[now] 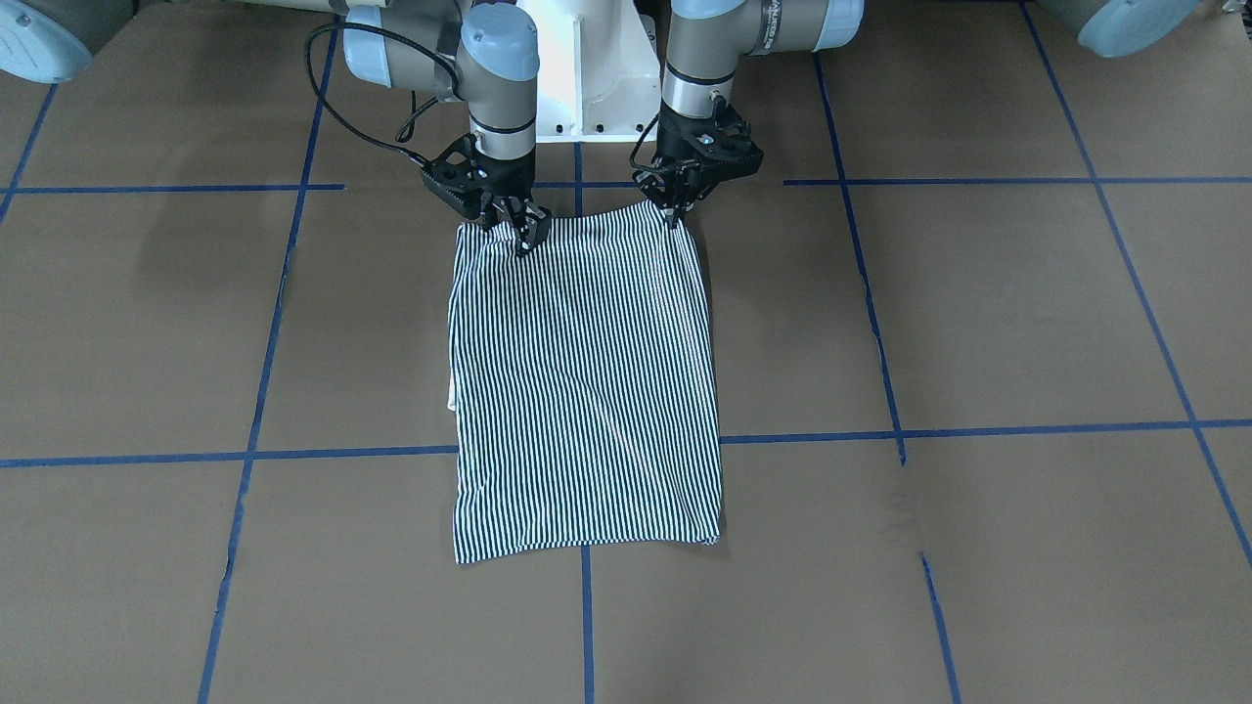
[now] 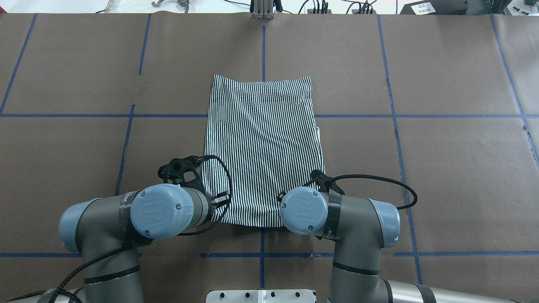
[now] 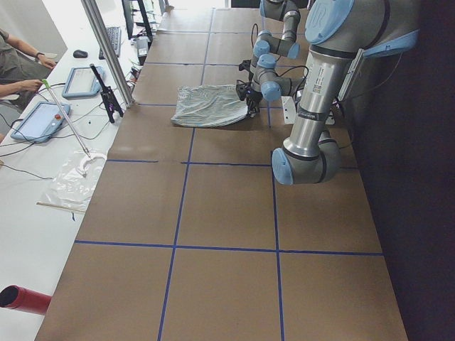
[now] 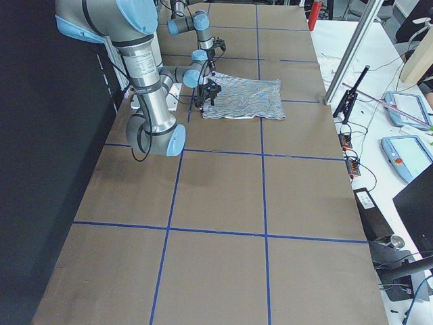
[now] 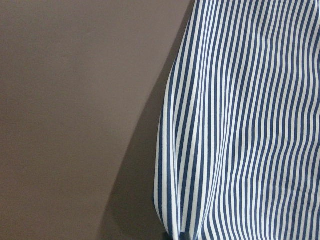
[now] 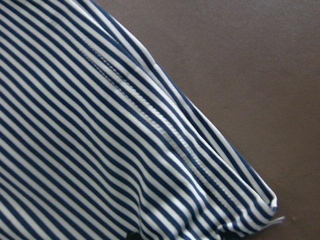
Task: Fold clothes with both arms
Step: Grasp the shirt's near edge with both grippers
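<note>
Brown paper-covered table [image 1: 978,313]. Striped polo shirt [image 1: 587,391] lies folded at its centre. The left gripper [image 1: 675,213] and right gripper [image 1: 521,233] pinch its robot-side corners. Uneven lifting could skew the fold, or a thin pinch could slip.

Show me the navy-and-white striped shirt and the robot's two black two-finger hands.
Navy-and-white striped polo shirt [image 1: 587,381], front-facing view: middle of the folded cloth.
Left black two-finger hand [image 1: 674,216], front-facing view: between its fingertips, at the shirt's corner.
Right black two-finger hand [image 1: 524,238], front-facing view: between its fingertips, at the other corner.

one striped shirt [image 1: 585,391], two robot arms [image 2: 105,219]
</note>
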{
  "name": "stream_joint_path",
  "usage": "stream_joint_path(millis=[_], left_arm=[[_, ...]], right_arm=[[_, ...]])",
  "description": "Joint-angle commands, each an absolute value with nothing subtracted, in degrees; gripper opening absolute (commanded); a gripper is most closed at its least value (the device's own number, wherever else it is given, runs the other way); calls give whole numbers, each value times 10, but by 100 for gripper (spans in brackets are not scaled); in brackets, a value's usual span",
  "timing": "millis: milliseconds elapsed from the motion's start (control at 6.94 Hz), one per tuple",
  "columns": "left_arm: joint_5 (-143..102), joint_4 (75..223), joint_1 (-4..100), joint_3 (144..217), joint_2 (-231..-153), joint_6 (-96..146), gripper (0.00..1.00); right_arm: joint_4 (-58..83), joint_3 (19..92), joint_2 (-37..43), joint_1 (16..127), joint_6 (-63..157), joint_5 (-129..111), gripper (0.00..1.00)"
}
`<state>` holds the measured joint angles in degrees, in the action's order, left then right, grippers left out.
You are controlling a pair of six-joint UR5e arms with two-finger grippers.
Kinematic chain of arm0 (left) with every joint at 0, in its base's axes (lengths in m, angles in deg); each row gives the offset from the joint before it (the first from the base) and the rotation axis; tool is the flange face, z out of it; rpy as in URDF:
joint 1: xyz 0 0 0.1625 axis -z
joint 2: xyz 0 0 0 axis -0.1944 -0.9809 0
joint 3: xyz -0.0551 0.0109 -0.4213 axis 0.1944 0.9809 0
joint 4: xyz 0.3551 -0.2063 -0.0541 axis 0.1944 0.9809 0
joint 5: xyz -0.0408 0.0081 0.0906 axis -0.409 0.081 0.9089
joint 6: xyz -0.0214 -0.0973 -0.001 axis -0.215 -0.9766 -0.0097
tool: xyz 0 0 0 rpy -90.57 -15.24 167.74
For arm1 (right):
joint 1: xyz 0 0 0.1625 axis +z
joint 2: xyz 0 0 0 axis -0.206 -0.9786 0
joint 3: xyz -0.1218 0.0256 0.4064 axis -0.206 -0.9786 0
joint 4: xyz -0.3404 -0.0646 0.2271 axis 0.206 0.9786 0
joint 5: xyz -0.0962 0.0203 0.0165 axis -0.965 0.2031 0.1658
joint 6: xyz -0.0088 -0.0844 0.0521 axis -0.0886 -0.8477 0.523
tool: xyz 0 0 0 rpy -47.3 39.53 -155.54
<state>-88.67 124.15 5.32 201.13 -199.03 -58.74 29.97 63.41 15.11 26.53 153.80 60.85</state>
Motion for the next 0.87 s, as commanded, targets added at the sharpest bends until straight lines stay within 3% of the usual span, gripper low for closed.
stream_joint_path(millis=[0,721], left_arm=[[-887,1241,53,2011,-1990,-587,0],[-886,1241,54,2010,-1990,-587,0]], right_arm=[[300,636,151,265,1535,615,0],[293,639,157,268,1536,618,0]])
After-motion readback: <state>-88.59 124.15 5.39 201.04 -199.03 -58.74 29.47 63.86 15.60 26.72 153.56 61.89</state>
